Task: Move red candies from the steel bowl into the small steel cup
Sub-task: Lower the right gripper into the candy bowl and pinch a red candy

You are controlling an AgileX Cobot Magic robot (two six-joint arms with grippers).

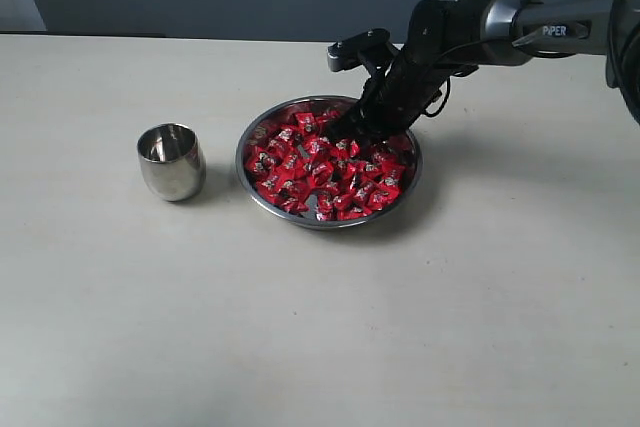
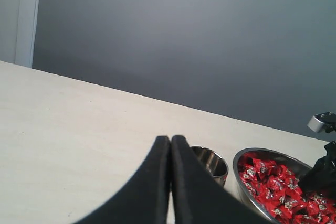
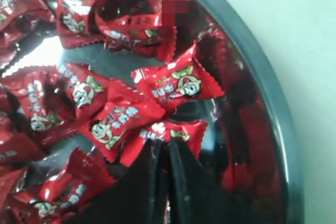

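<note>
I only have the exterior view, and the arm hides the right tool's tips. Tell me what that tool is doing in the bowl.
Observer: In the right wrist view, the right tool stands nearly shut, its tips on the edge of one red candy. The candy is not pinched yet.
Operator: Report the left tool. It's outside my picture.
Observer: In the left wrist view, the left tool is shut and holds nothing. The small steel cup sits well beyond its tips.

Exterior high; wrists low; red candies [image 1: 325, 172] shared
</note>
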